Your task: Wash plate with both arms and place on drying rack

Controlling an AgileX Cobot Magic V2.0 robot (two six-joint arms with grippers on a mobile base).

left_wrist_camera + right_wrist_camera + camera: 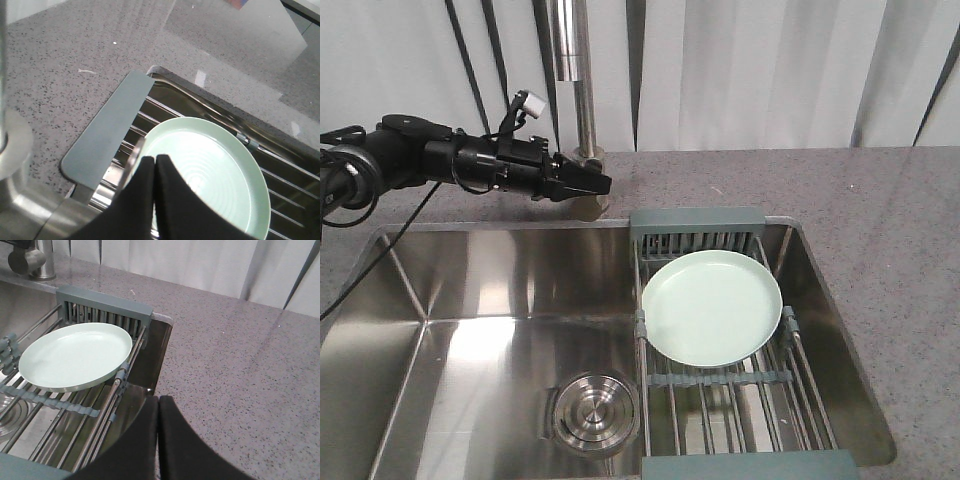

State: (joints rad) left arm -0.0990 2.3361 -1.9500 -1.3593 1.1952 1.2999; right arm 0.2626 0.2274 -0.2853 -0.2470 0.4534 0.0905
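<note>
In the front view, the left end effector [592, 184] reaches in from the left above the back edge of the sink [470, 300], its pointed fingers pressed together and holding nothing, its tip just in front of the base of the tap [582, 90]. The plate [712, 307] lies face up on the drying rack [720, 400], which spans the right part of the sink, with a round steel drain [590, 412] down on the sink floor to its left. The bench [880, 220] is grey speckled stone, with pale curtains behind it. From the left wrist view, the left end effector [155, 161] shows its two black fingers closed tip to tip, hovering by the base of the tap, short of the plate [215, 175]; the rack's grey-green end block [107, 132] rests on the bench edge. From the right wrist view, the right end effector [158, 401] is likewise closed and empty, above the bench beside the sink's right rim, well apart from the plate [75, 355] on the drying rack [90, 410]. No readable writing shows anywhere.
</note>
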